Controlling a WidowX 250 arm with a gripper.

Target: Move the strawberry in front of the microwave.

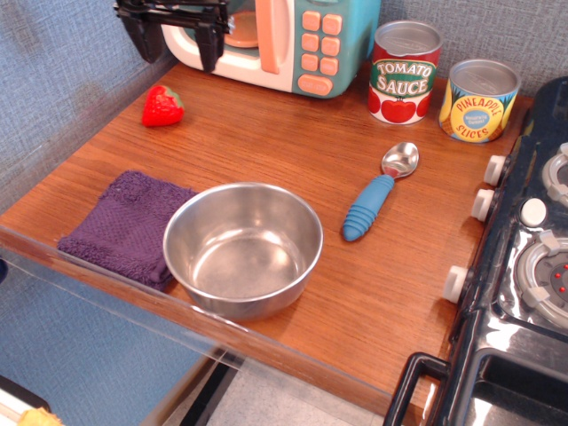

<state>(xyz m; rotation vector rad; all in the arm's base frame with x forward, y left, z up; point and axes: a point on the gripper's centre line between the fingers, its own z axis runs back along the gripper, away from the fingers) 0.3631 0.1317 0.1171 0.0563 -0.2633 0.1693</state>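
The red strawberry (162, 106) lies on the wooden table at the far left, in front of the left end of the microwave (284, 40). The microwave is teal with a cream door frame and peach handle and buttons, and stands at the back. My gripper (175, 44) is open and empty, raised above the table at the top left, in front of the microwave's door. Its two black fingers (210, 46) hang apart, above and behind the strawberry, not touching it.
A steel bowl (242, 247) sits near the front edge beside a purple cloth (124, 226). A blue-handled spoon (380, 191) lies mid-table. A tomato sauce can (405, 71) and a pineapple can (479, 99) stand at the back right. A black toy stove (519, 266) fills the right side.
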